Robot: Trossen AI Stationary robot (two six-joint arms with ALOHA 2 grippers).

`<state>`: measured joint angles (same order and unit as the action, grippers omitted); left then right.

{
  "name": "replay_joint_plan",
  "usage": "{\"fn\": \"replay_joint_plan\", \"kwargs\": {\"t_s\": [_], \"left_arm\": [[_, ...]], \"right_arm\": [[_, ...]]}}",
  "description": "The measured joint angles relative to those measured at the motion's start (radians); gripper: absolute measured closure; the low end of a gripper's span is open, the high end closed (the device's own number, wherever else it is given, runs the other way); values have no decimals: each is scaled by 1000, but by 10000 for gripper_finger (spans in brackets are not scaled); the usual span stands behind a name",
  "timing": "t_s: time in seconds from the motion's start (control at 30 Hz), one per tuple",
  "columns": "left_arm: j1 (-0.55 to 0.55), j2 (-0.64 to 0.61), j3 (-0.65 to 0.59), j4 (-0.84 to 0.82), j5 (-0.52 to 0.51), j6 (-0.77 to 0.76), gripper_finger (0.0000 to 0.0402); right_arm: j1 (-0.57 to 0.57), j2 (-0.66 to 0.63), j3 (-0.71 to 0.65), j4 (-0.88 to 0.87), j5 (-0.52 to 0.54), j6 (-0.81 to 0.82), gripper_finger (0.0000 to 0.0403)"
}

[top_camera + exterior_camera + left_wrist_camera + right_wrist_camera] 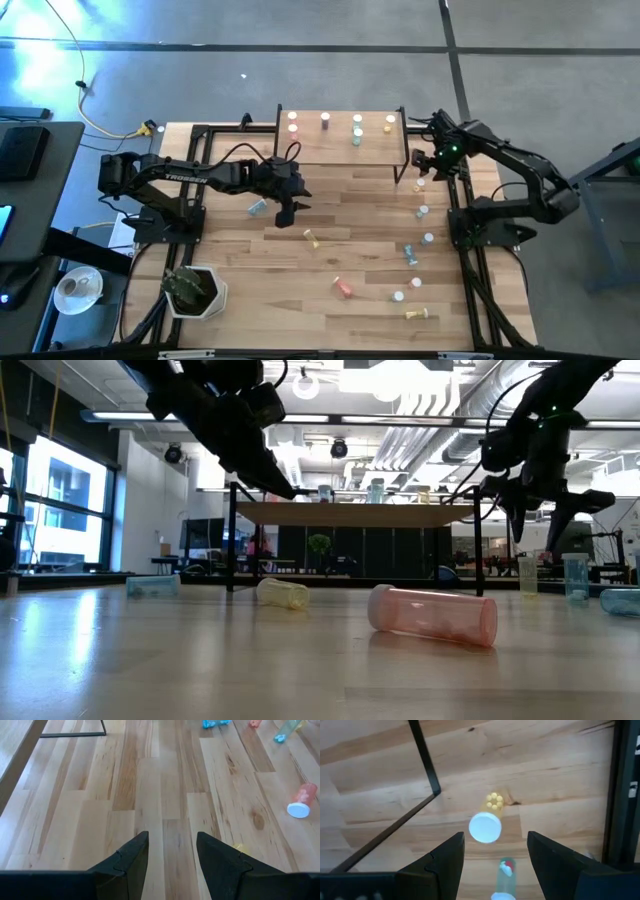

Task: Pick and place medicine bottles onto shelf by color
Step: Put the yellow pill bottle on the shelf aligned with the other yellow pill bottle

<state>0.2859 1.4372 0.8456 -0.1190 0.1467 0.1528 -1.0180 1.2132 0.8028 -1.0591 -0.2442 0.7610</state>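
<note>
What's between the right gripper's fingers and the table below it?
In the right wrist view, the open right gripper hangs over an upright yellow bottle with a white cap; nothing else lies between them, and a second bottle stands beside it.

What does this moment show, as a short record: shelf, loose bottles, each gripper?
shelf: at the table's far edge, about six bottles standing on it
loose bottles: scattered on the table, some upright, some lying, such as the pink bottle
left gripper: open, empty, above mid-table near a lying yellow bottle
right gripper: open, empty, by the shelf's right end, over an upright yellow bottle
</note>
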Motion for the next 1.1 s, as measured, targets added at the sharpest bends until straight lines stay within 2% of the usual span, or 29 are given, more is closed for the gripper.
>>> {"fn": "replay_joint_plan", "kwargs": {"t_s": [0.47, 1.1], "left_arm": [[0, 0, 0, -21, 0, 0, 243], [0, 0, 0, -43, -1, 8, 243]], "right_arm": [[0, 83, 0, 37, -20, -9, 194], [50, 90, 0, 35, -27, 25, 194]]}}
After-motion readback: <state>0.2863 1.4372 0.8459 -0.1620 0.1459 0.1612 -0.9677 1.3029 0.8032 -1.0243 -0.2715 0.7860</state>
